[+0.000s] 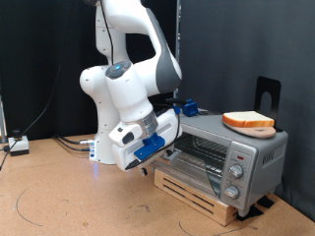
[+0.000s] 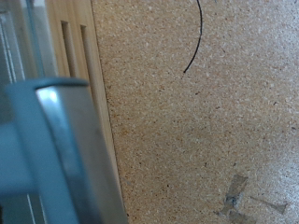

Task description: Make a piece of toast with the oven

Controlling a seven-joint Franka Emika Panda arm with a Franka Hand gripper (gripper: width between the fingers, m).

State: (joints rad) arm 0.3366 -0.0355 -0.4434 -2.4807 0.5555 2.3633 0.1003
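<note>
The piece of toast (image 1: 248,121), pale with an orange-brown crust, lies flat on top of the oven (image 1: 258,149). The silver-grey oven stands at the exterior view's right, with its knobs (image 1: 235,171) down the right panel and its wire rack showing in the front opening. My gripper (image 1: 151,153), with a blue bracket, is low at the left end of the oven's front, close to the door. In the wrist view a silver-grey metal edge (image 2: 70,140) fills the near corner, very close and blurred. No toast shows between the fingers.
The oven sits on a wooden pallet (image 1: 192,187), whose slats also show in the wrist view (image 2: 79,56). A black stand (image 1: 267,93) rises behind the oven. A thin black cable (image 2: 194,42) lies on the speckled board tabletop. A small white box (image 1: 18,145) sits at the far left.
</note>
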